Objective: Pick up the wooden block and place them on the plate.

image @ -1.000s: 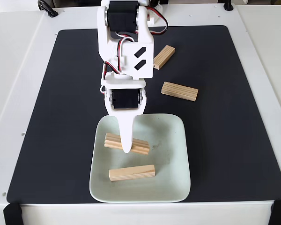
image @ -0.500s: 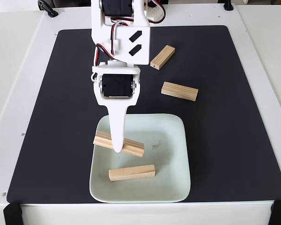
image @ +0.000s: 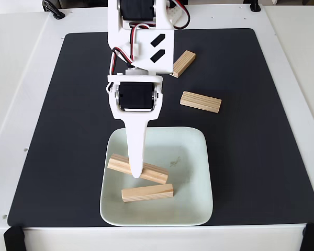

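The gripper [image: 137, 175] pointed down at a grainy tan wooden block [image: 156, 173] in the glossy mint plate [image: 196, 157]; I could not tell its fingers' state

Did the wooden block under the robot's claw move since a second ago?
Yes. The held block sits higher over the plate and nearer the resting block than before, tilted more steeply down to the right. The gripper went up with it.
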Available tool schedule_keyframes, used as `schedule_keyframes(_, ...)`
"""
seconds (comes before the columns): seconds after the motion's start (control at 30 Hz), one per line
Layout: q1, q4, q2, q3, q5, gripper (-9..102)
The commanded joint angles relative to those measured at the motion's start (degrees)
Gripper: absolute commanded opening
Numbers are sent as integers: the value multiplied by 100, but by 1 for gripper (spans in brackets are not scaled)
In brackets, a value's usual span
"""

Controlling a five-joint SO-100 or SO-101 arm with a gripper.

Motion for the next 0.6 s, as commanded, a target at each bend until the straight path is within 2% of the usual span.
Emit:
schedule_keyframes(0.0, -97, -123, 62, -290, 26, -1)
schedule_keyframes(0.17, -158, -44, 97, -220, 26, 3)
schedule_keyframes(0.3, -237, -35, 105, -202, -44, 21)
schedule_keyframes(0.4, -246, -35, 105, -202, -62, 30)
schedule_keyframes(0.57, -290, -35, 105, -202, -62, 32)
